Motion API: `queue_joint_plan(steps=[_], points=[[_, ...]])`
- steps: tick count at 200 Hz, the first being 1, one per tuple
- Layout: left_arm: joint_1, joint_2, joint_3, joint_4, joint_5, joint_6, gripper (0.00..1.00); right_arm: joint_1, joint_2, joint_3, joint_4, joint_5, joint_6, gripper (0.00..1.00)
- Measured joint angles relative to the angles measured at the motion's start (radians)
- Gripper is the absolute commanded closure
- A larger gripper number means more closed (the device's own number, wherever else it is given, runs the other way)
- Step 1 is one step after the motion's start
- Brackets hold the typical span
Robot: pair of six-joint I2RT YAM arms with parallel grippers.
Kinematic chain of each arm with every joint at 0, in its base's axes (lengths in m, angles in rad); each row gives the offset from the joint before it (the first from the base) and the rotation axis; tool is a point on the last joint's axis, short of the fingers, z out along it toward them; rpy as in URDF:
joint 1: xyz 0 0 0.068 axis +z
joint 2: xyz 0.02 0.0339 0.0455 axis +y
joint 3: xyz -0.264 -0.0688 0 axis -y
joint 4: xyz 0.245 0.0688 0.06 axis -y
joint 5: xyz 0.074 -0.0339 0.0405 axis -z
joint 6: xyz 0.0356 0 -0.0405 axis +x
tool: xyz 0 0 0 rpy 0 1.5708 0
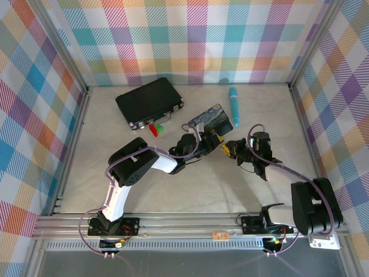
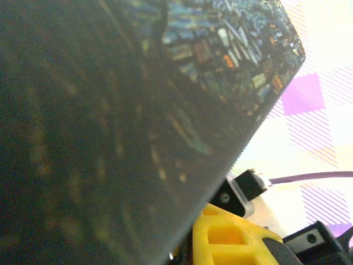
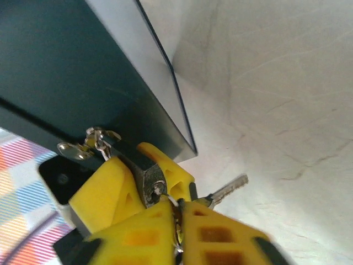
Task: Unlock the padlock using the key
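A dark teal tin (image 3: 60,66) is filling the view from 9 to 12 o'clock, its corner reaching toward the centre above the pale, creased table surface (image 3: 276,99). At the tin's lower edge the padlock (image 3: 149,182) is hooking its shackle (image 3: 100,138) through a silvery hasp (image 3: 76,150), its keyhole (image 3: 158,190) facing the camera. The left gripper (image 3: 140,176) is clamping the padlock's body between yellow fingers (image 3: 107,190). At 6 o'clock the right gripper (image 3: 177,215) is showing its jaws nearly together, a wire ring (image 3: 175,205) in the slit. The key (image 3: 227,190) is sticking out toward 2 o'clock, clear of the keyhole.

Black case (image 1: 150,102), teal pen (image 1: 233,105), painted tin (image 1: 211,117)
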Motion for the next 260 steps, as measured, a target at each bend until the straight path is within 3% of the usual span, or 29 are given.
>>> queue_joint_plan(steps=[15,35,80,155,177,209,260], points=[[0.000,-0.002,0.002,-0.053,-0.006,0.026,1.00,0.003,-0.040,0.024,-0.111,-0.001,-0.127,0.52],[0.010,-0.002,0.002,-0.127,-0.024,0.060,1.00,0.009,-0.071,0.073,-0.245,0.020,-0.291,0.45],[0.017,-0.028,0.007,-0.290,-0.048,0.138,1.00,0.009,-0.119,0.140,-0.480,0.123,-0.568,0.42],[0.019,-0.082,0.105,-0.701,-0.084,0.317,1.00,0.009,-0.122,0.193,-0.623,0.233,-0.759,0.41],[0.019,-0.082,0.150,-0.774,-0.094,0.347,0.90,0.009,-0.122,0.193,-0.638,0.248,-0.790,0.41],[0.020,-0.082,0.162,-0.824,-0.101,0.346,0.60,0.027,-0.123,0.193,-0.642,0.276,-0.828,0.40],[0.039,-0.150,0.107,-0.864,-0.108,0.335,0.48,0.088,-0.106,0.212,-0.649,0.328,-0.876,0.37]])
